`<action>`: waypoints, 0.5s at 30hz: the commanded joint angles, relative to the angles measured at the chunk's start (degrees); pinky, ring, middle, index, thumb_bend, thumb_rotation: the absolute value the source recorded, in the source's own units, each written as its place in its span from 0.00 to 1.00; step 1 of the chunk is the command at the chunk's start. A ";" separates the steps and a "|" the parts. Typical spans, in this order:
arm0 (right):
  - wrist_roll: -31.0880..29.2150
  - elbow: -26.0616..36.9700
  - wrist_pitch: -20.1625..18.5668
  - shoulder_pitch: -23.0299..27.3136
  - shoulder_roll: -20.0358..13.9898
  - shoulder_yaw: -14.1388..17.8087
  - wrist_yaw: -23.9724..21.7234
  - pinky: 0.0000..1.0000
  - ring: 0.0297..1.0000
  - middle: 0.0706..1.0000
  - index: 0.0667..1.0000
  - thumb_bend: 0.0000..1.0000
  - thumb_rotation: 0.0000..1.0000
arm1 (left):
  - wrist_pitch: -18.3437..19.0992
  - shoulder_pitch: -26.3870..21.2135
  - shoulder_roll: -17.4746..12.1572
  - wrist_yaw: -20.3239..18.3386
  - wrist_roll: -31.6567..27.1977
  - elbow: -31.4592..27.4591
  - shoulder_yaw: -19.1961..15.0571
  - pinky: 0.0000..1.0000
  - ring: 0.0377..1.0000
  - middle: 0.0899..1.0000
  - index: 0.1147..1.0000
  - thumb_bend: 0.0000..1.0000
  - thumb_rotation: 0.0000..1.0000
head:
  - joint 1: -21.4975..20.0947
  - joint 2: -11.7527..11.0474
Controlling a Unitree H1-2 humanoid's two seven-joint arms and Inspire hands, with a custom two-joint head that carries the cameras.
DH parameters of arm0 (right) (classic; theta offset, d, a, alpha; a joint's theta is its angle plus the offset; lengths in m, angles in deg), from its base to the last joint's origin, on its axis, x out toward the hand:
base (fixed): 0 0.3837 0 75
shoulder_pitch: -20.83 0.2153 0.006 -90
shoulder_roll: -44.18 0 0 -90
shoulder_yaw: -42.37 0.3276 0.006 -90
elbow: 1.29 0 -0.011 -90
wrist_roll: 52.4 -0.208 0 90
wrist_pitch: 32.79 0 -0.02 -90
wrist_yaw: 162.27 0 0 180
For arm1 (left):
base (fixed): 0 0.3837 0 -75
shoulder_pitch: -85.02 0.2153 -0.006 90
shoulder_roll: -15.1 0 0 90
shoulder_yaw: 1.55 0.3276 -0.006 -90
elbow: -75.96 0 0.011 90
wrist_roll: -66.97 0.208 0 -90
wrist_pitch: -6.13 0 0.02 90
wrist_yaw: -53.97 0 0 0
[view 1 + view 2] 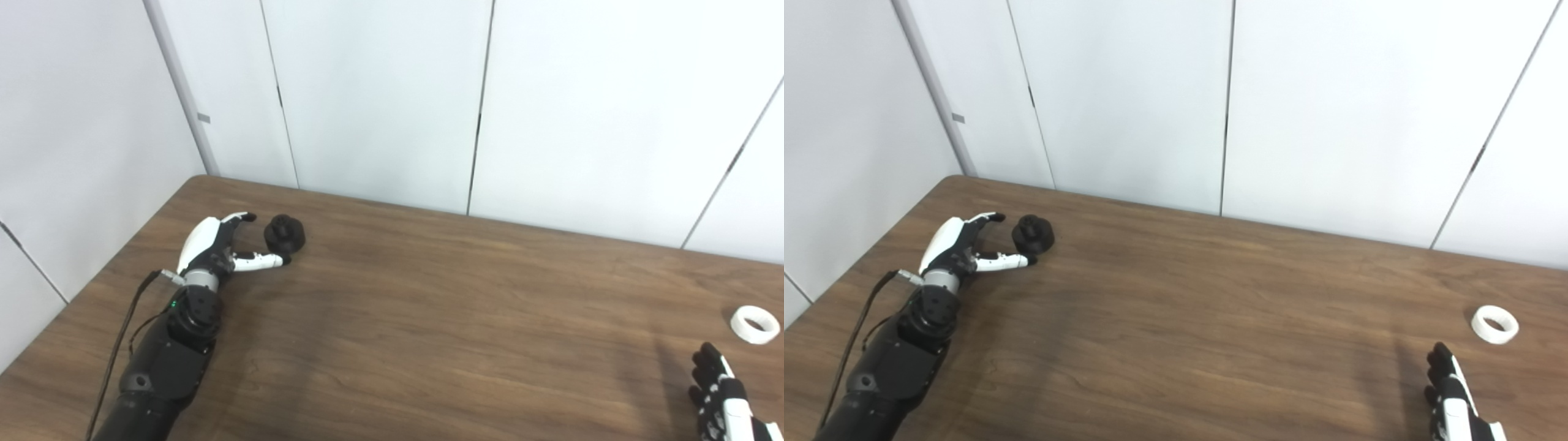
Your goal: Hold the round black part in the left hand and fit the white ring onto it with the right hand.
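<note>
Right robot hand (pixel 1451 398) empty near white ring (pixel 1494 324); left robot hand (pixel 223 245) spread, unclosed, beside round black part (pixel 285 234)

A dark brown wood-grain table (pixel 429 306) with a rounded far corner stands against plain white panelled walls (pixel 380 92), which are split by thin vertical seams under even, soft light.
</note>
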 commanded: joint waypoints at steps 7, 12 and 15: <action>0.21 2.82 -0.37 -0.08 0.27 -0.29 0.51 1.00 1.00 0.99 0.98 0.55 1.00 | -1.00 -4.77 -2.11 1.54 1.18 2.10 1.74 1.00 1.00 0.95 0.84 1.00 0.33 | -0.04 0.12; 0.87 3.02 -0.41 -0.03 0.23 -0.48 0.74 1.00 1.00 0.98 0.97 0.55 1.00 | -1.84 -5.90 -2.01 2.12 1.08 4.16 2.23 1.00 1.00 0.95 0.83 1.00 0.33 | -0.28 0.13; 0.92 3.14 -0.37 -0.12 0.20 -0.49 0.70 1.00 1.00 0.98 0.97 0.55 1.00 | -1.42 -6.43 -2.07 2.20 1.35 4.70 2.72 1.00 1.00 0.95 0.83 1.00 0.34 | -0.33 0.18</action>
